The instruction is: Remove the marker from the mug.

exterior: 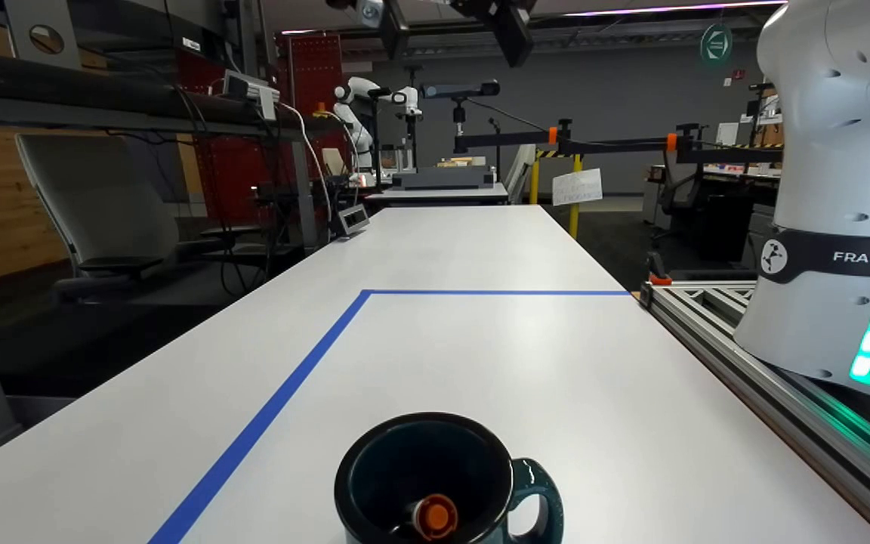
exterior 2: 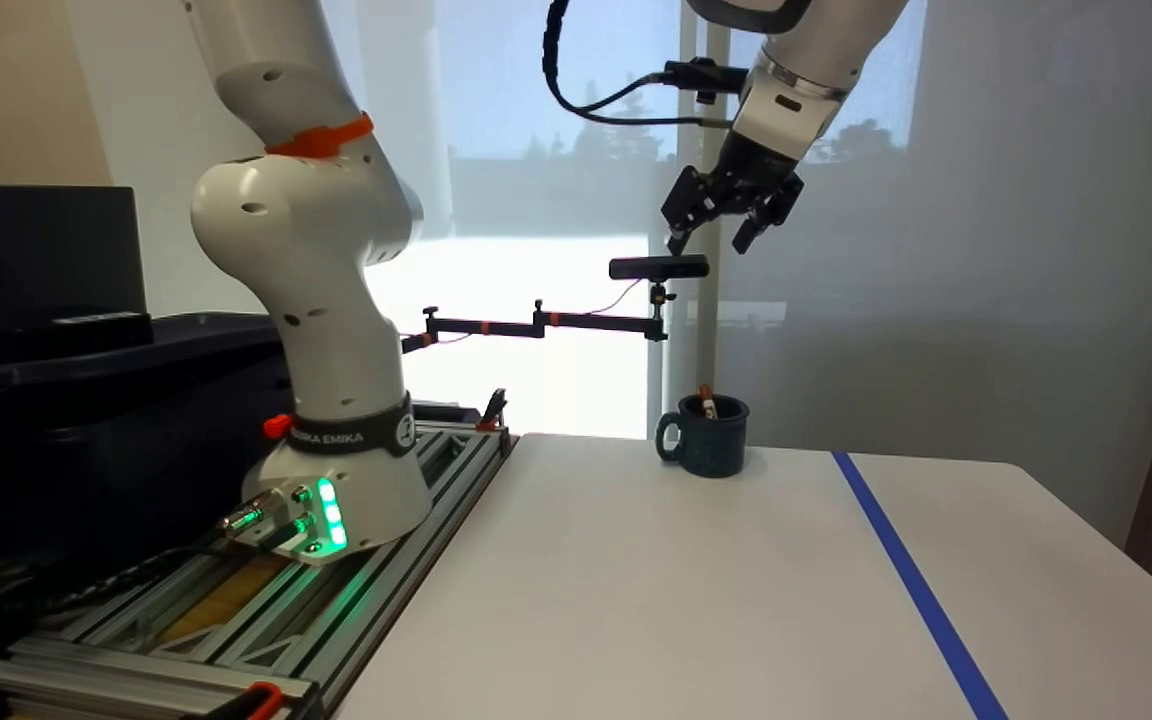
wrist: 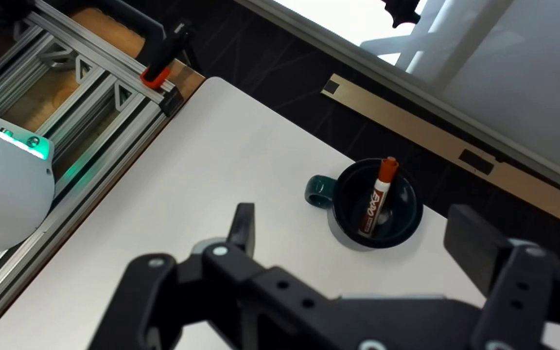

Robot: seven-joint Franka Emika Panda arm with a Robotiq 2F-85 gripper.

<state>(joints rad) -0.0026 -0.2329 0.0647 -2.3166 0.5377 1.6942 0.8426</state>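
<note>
The marker (wrist: 378,197) has an orange-red cap, a white body and a reddish label. It leans inside the mug with its cap at the rim; in an exterior view its top (exterior 2: 707,402) sticks up above the rim, and an exterior view shows its orange end (exterior: 436,517). The dark green-black mug (wrist: 409,209) stands upright near the table's edge, handle to one side; it shows in both exterior views (exterior: 435,446) (exterior 2: 711,447). My gripper (wrist: 353,211) is open and empty, fingers wide apart. It hangs well above the mug in both exterior views (exterior: 458,57) (exterior 2: 709,245).
The white table (exterior 2: 696,580) carries a blue tape line (exterior 2: 921,590). The robot base stands on an aluminium frame (exterior 2: 436,530) along one table side. A camera on a jointed arm (exterior 2: 658,267) stands behind the mug, below the gripper's height. A window blind (exterior 2: 986,300) lies beyond.
</note>
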